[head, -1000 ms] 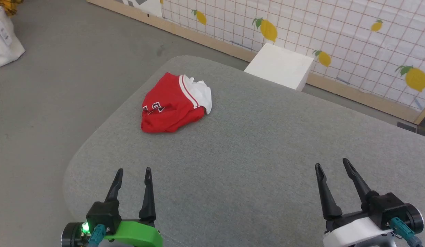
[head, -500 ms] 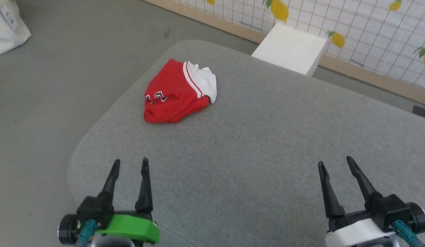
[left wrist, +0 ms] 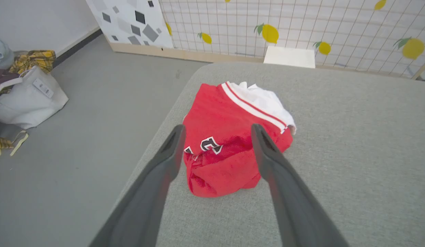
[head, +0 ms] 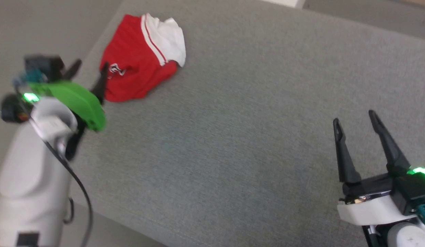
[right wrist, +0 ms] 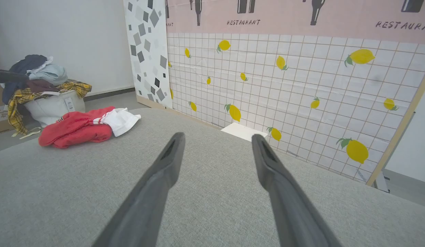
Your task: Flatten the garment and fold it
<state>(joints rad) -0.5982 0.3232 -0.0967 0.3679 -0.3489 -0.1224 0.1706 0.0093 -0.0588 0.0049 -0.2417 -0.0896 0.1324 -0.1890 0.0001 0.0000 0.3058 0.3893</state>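
Lying crumpled near the far left corner of the grey padded table (head: pixel 233 137) in the head view, the garment (head: pixel 137 58) shows red cloth, a striped band and a white sleeve bunched at its far side. The left gripper (head: pixel 92 65), blurred, sits just beside the garment's left edge with its fingers spread and nothing between them. The right gripper (head: pixel 353 117) hangs well apart at the lower right, fingers parted and empty. In the left wrist view, the two dark fingers frame the red heap, and part of the black, white-outlined number shows between them; whether they touch the cloth cannot be told. A white bag (left wrist: pixel 27 99) stands on the floor to the left. In the right wrist view, the parted fingers point over bare table toward a lemon-patterned wall (right wrist: pixel 301 85), and the garment lies far off to the left.
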